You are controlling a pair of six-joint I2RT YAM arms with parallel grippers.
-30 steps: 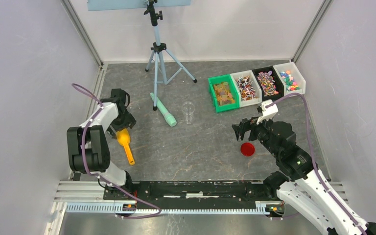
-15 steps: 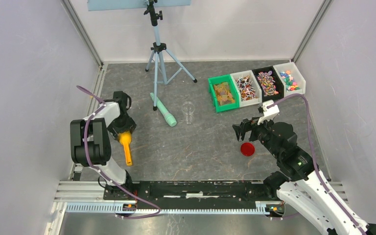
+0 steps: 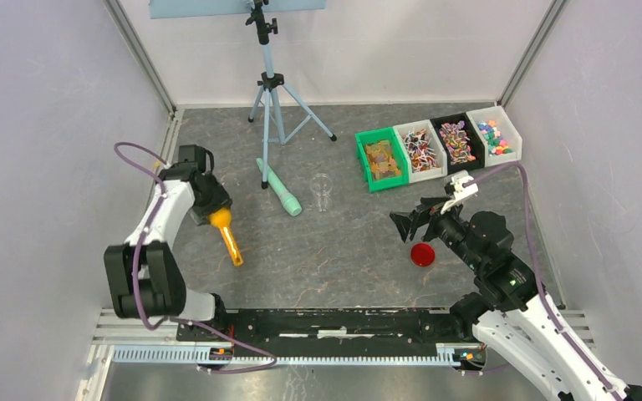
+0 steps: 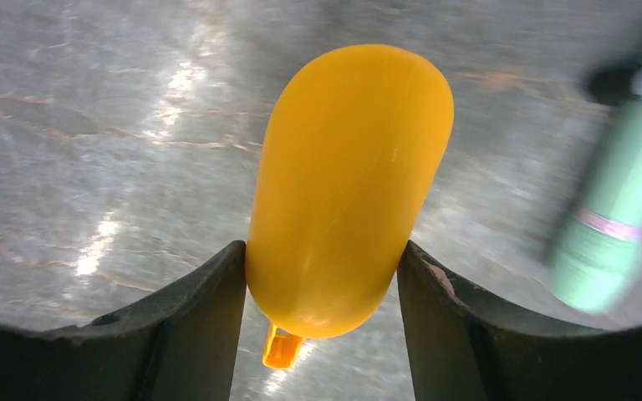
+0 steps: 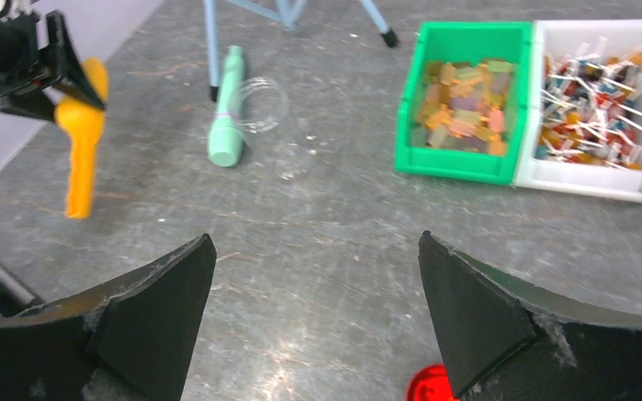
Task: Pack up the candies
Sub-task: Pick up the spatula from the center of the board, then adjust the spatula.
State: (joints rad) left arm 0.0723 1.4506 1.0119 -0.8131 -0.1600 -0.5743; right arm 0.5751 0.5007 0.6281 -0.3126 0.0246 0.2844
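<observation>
Grey worktop (image 3: 343,267), stone-look w/ pale veins and glossy patches, is carrying everything. A slim metal tripod (image 3: 269,83) is standing at the back, left of centre. A row of four small plastic bins (image 3: 359,155) is sitting back right: green, white, black, white. The candies (image 3: 419,150) are lying inside them, small gummy pcs and lollipops on white sticks in mixed colours, golden-brown in the green one. They're sitting well apart from the left claw (image 3: 215,214), across the worktop, and nearer the right claw (image 3: 405,224), beyond it. Right claw is hanging w/ jaws spread wide, gripping nothing, a flat red round lid (image 3: 422,254) lying near it. Left claw is pinching the smooth rounded bowl of an orange plastic scoop (image 3: 228,238), black fingers touching both sides, handle slanting toward the near edge. A mint-green tube (image 3: 280,190) is lying betw. tripod and a clear cup (image 3: 322,190).
</observation>
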